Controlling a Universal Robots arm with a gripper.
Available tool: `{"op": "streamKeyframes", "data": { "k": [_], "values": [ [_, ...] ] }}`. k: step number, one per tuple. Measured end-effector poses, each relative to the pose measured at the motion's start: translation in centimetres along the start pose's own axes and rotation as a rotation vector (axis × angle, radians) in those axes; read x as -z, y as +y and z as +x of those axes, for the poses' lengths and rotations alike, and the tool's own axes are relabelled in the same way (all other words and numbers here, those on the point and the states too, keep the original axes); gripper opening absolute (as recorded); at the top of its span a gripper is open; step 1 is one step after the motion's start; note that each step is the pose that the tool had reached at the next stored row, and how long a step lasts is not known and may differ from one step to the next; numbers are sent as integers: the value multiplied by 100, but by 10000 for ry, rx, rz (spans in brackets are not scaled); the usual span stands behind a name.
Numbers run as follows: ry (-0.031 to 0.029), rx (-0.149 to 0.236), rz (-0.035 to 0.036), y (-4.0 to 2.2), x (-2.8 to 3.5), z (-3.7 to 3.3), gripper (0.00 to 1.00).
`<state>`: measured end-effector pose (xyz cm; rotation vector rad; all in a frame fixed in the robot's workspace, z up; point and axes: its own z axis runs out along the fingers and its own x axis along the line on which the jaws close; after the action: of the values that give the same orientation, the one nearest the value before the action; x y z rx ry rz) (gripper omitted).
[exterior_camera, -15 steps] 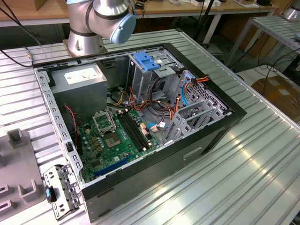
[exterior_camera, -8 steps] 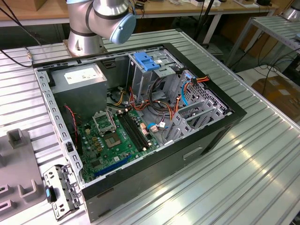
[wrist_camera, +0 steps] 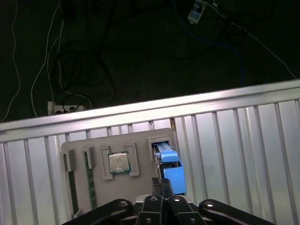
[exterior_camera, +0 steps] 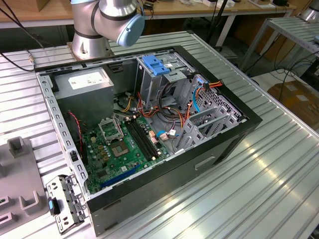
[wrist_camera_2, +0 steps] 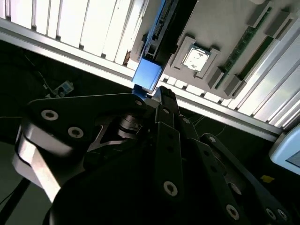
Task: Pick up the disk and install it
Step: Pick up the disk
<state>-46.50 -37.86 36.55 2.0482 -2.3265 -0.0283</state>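
**Gripper at the disk in the tray slot**

In both wrist views my gripper [wrist_camera: 161,182] [wrist_camera_2: 161,92] sits at the blue end of the disk [wrist_camera: 171,170] [wrist_camera_2: 147,75]. The tip is touching or just beside the blue plastic. The gripper is closed, not clamped on the disk.

The disk stands on edge in a slot of a grey tray [wrist_camera: 140,140] [wrist_camera_2: 220,28]. The slot is at one end of the tray, and the disk is not lifted clear of it. A square processor [wrist_camera: 119,162] [wrist_camera_2: 194,58] sits in its own recess beside the disk slot. Past the processor, two green memory sticks [wrist_camera: 89,180] [wrist_camera_2: 243,44] lie in narrow grooves.

The tray rests on the ribbed metal bench [wrist_camera: 234,140] [wrist_camera_2: 70,23] near its edge. Cables [wrist_camera: 70,70] lie on the dark floor beyond.

In the exterior view the computer case [exterior_camera: 229,144] lies open on the bench [exterior_camera: 259,174], with the green mainboard [exterior_camera: 124,149] exposed. A light-blue latch plate [exterior_camera: 155,65] sits on top of the drive cage [exterior_camera: 149,82]. The grey power supply [exterior_camera: 84,82] sits in the corner nearest my arm's base [exterior_camera: 89,42].
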Motion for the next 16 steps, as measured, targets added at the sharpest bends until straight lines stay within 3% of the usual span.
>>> {"op": "streamKeyframes", "data": {
  "k": [2, 5, 16],
  "values": [
    [13, 328, 7, 0, -1, 0, 11],
    [46, 1130, 22, 0, -1, 0, 11],
    [50, 1209, 23, 0, 0, 0, 11]
  ]
}}
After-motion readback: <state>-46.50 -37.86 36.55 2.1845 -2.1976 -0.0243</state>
